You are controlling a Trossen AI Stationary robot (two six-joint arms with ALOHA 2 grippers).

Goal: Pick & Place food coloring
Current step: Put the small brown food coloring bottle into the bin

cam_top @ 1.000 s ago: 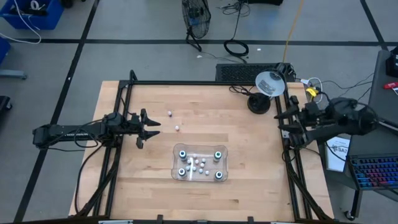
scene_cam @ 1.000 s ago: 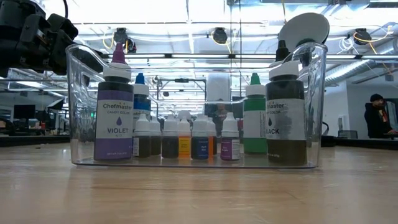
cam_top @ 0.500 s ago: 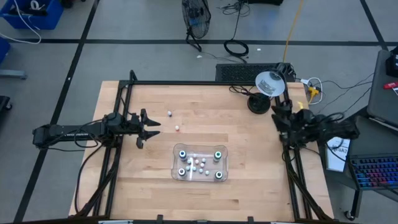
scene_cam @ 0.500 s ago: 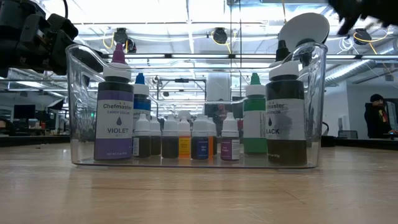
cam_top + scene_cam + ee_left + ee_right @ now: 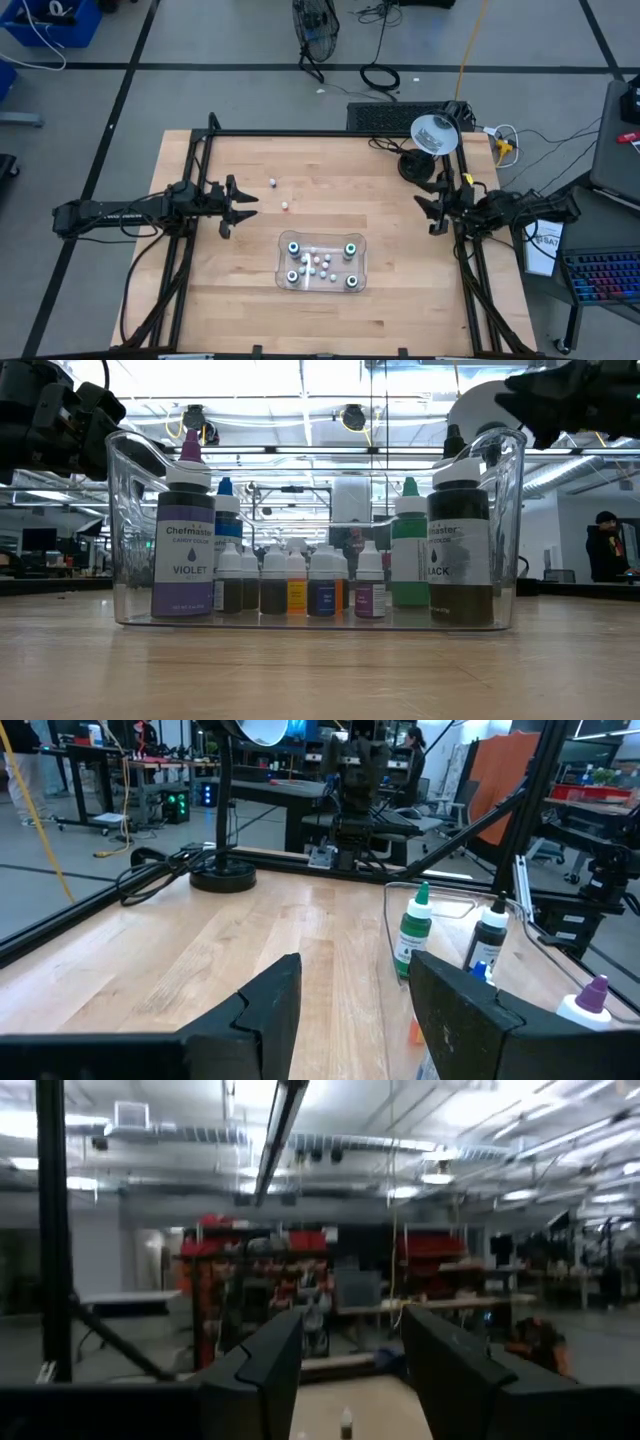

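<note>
The left gripper (image 5: 238, 205) hovered over the left part of the table (image 5: 330, 300), fingers (image 5: 270, 1010) parted with a clear gap between them and nothing held. The right gripper (image 5: 433, 207) sat at the right table edge, just ahead of the lamp base (image 5: 416, 166); its fingers (image 5: 262, 1360) also stood apart, empty.

The food coloring (image 5: 320, 264) stood upright inside a clear tray (image 5: 283, 283), well ahead of both sets of fingertips and roughly midway between the two grippers, nearer the front edge of the table. Four large bottles occupied the tray corners. From the low view: a violet bottle (image 5: 182, 540) at one front corner, a black bottle (image 5: 460, 545) at the other, a green bottle (image 5: 409, 550) and a blue-capped bottle (image 5: 227, 530) behind them. A row of small white-capped bottles (image 5: 296, 582) filled the middle between the large ones.

Two small loose bottles (image 5: 272, 182) lay on the bare wood outside the tray, just ahead of the left fingertips and slightly toward the far side of the table; the second (image 5: 285, 206) lay nearer the tray. Neither touched the fingers.

In the left wrist view the green and black bottles showed beyond and to one side of the left fingertips, the tray rim (image 5: 440, 898) curving around them. A person (image 5: 606, 545) showed in the room beyond the table.
</note>
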